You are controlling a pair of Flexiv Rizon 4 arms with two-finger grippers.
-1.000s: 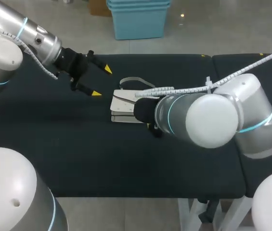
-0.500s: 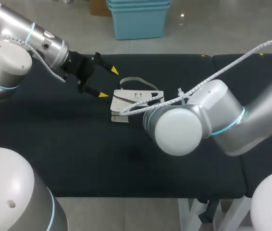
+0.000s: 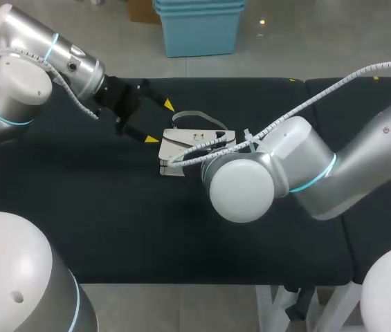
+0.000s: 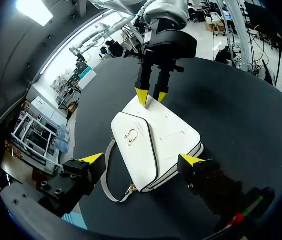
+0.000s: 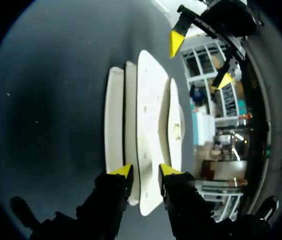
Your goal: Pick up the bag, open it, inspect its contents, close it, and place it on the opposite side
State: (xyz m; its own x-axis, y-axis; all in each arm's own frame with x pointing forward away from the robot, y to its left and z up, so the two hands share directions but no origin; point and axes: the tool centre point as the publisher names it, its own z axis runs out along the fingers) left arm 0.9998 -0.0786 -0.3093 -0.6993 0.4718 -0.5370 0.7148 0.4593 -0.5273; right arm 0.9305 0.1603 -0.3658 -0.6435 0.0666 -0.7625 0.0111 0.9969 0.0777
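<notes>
A white bag (image 3: 185, 148) lies flat on the black table, its grey strap (image 3: 195, 115) looped behind it. My left gripper (image 3: 160, 122) hovers at the bag's left end, open wide. In the left wrist view the bag (image 4: 155, 145) lies ahead of and below that gripper (image 4: 141, 159), apart from both fingers. My right gripper (image 4: 151, 96) stands at the bag's right end with its yellow tips close together. In the right wrist view its fingers (image 5: 145, 170) straddle the edge of the bag (image 5: 150, 110) from both sides. In the head view my right arm (image 3: 243, 187) hides this gripper.
The black table (image 3: 112, 221) has bare cloth to the left of and in front of the bag. A second black table (image 3: 389, 104) adjoins on the right, with a seam between them. My right arm's bulk covers the bag's right half from above.
My left gripper has moved right, closer to the bag, still open. My right arm has swung around and its fingers have closed in on the bag's edge.
</notes>
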